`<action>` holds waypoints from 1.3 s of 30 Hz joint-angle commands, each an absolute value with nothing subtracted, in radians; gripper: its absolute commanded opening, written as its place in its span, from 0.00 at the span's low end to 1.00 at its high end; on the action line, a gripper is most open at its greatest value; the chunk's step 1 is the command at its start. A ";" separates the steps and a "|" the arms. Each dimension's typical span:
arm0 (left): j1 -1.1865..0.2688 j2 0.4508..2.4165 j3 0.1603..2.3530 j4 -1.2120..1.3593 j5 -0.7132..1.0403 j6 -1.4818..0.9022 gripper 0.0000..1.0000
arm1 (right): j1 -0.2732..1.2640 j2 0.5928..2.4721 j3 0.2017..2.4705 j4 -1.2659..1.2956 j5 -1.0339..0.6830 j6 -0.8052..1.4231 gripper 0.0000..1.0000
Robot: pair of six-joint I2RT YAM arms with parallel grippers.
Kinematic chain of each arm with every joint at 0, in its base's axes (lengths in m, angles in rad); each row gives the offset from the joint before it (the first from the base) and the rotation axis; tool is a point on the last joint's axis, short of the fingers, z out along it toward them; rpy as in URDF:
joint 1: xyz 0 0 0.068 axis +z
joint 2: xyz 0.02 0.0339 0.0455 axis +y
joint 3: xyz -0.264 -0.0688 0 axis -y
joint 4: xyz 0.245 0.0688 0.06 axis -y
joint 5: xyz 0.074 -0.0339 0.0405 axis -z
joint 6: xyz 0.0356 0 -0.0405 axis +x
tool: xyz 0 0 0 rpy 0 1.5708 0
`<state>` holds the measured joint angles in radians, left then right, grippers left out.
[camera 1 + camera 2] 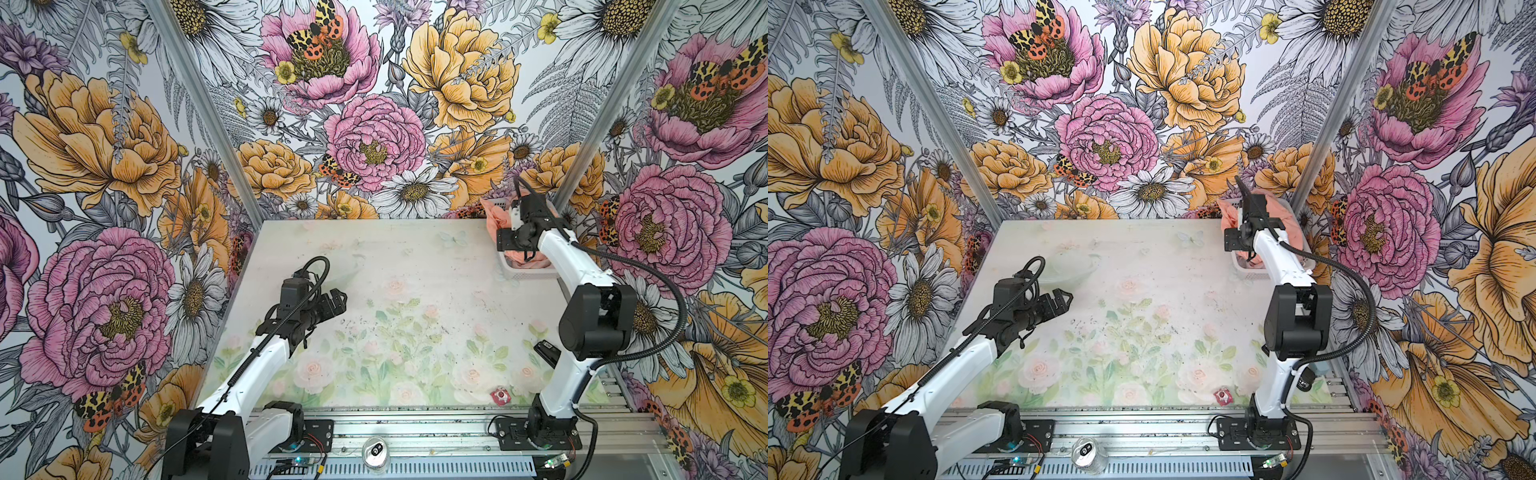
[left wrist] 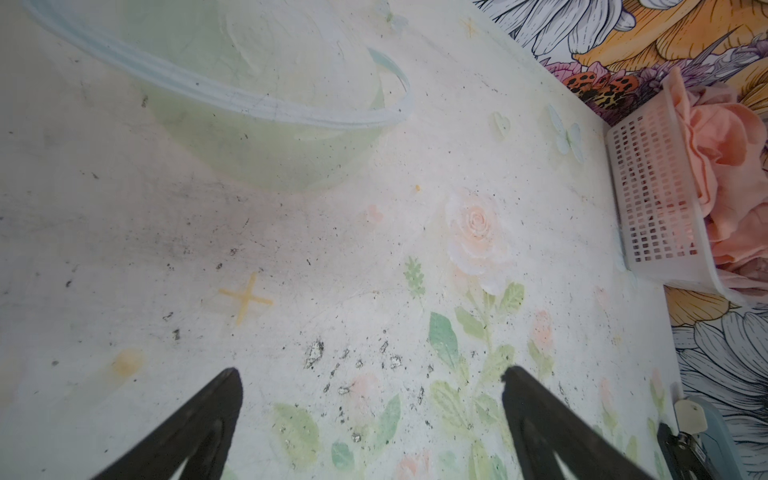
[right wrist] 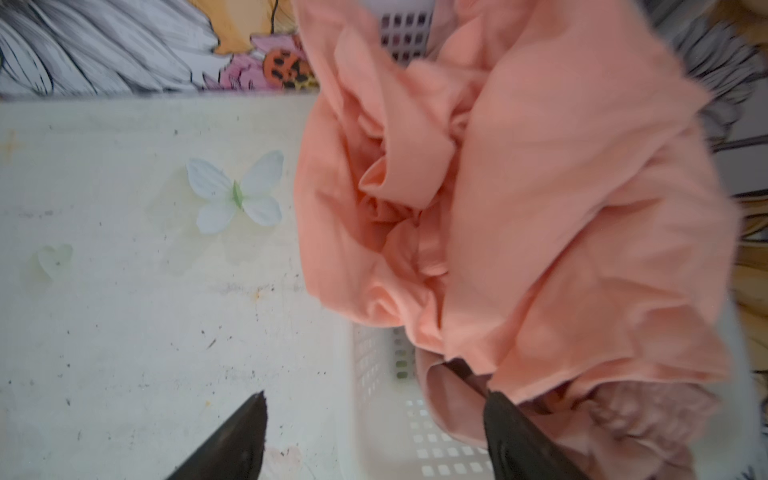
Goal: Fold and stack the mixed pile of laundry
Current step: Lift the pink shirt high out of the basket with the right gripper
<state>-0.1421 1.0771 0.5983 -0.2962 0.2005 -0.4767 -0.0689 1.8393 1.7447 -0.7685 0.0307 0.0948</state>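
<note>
The mixed laundry pile sits bunched in a white perforated basket [image 1: 521, 272] [image 1: 1246, 270] at the table's far right corner. The peach-orange T-shirt [image 3: 561, 208] [image 2: 723, 166] [image 1: 494, 218] lies crumpled on top and spills over the rim. A dusty-pink garment [image 3: 648, 419] lies under it. My right gripper [image 3: 365, 386] hangs open over the basket's left wall. One of its fingers is over the table, and the other touches the cloth inside. My left gripper [image 2: 370, 372] [image 1: 338, 299] [image 1: 1061, 301] is open over the table's left middle, holding nothing.
A pale green translucent bowl [image 2: 249, 104] [image 1: 349, 270] is printed on the table beyond the left gripper. A small red item [image 1: 498, 395] lies near the front edge and a black object [image 1: 546, 351] by the right arm. A can [image 1: 376, 453] stands on the front rail. Floral walls enclose three sides.
</note>
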 commanded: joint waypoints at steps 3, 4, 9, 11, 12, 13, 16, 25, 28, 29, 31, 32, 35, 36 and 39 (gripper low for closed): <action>-0.158 1.067 0.595 -0.271 0.201 -0.505 0.99 | -0.183 1.897 1.891 -0.780 0.021 0.211 0.95; -0.159 1.068 0.595 -0.267 0.202 -0.507 0.99 | -0.200 1.925 1.920 -0.782 0.006 0.225 0.95; -0.167 1.081 0.598 -0.263 0.201 -0.510 0.99 | -0.233 2.125 2.143 -0.849 -0.058 0.238 0.98; -0.169 1.082 0.600 -0.264 0.198 -0.512 0.99 | -0.232 2.210 2.243 -0.896 -0.080 0.237 0.98; -0.171 1.082 0.601 -0.265 0.196 -0.513 0.99 | -0.232 2.257 2.295 -0.924 -0.082 0.239 0.98; -0.172 1.084 0.601 -0.265 0.195 -0.515 0.99 | -0.230 2.299 2.341 -0.948 -0.076 0.239 0.98; -0.178 1.088 0.603 -0.265 0.189 -0.522 0.99 | -0.227 2.391 2.416 -1.005 -0.047 0.242 0.94; -0.192 1.089 0.615 -0.265 0.183 -0.529 0.99 | -0.207 2.319 2.400 -1.010 -0.012 0.264 0.00; -0.192 1.084 0.620 -0.262 0.182 -0.529 0.99 | -0.186 2.229 2.413 -1.004 0.019 0.239 0.00; -0.194 1.082 0.619 -0.261 0.180 -0.529 0.99 | -0.180 2.199 2.420 -1.000 0.023 0.235 0.00; -0.194 1.071 0.620 -0.259 0.177 -0.528 0.99 | -0.168 2.128 2.436 -0.995 0.028 0.229 0.00; -0.195 1.064 0.619 -0.258 0.176 -0.529 0.99 | -0.164 2.096 2.439 -0.990 0.024 0.228 0.00; -0.193 1.050 0.618 -0.259 0.174 -0.528 0.99 | -0.143 1.990 2.449 -0.960 0.001 0.225 0.00; -0.192 1.043 0.617 -0.259 0.172 -0.527 0.99 | -0.133 1.952 2.450 -0.946 -0.011 0.224 0.00; -0.192 1.028 0.619 -0.263 0.165 -0.526 0.99 | -0.098 1.857 2.457 -0.907 -0.057 0.217 0.00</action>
